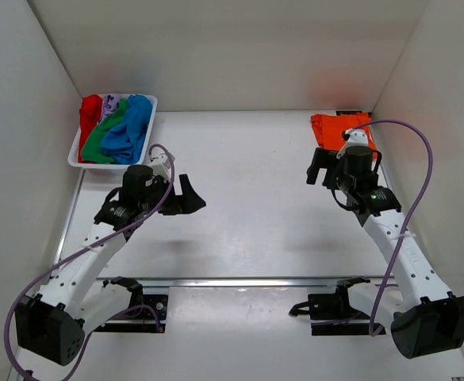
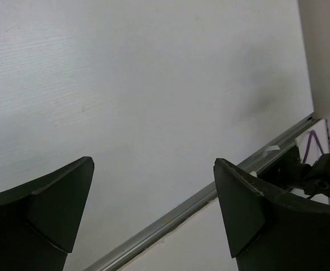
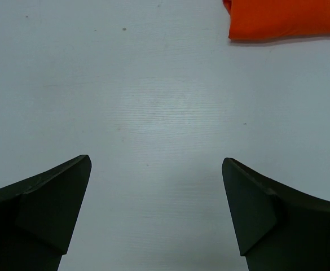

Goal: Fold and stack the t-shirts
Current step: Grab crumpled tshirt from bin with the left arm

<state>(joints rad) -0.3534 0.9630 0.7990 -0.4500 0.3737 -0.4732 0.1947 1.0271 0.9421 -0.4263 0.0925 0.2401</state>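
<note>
A folded orange t-shirt (image 1: 332, 128) lies at the back right of the table; its edge shows at the top of the right wrist view (image 3: 283, 18). Blue (image 1: 130, 127), green (image 1: 101, 141), red (image 1: 90, 113) and pale lilac (image 1: 113, 101) t-shirts lie bunched in the white basket (image 1: 74, 157) at the back left. My left gripper (image 1: 190, 196) is open and empty over bare table, right of the basket. My right gripper (image 1: 317, 167) is open and empty, just in front of the orange shirt.
White walls close in the table on the left, back and right. A metal rail (image 1: 239, 281) runs along the table's near edge, also in the left wrist view (image 2: 210, 195). Purple cables (image 1: 422, 159) loop off both arms.
</note>
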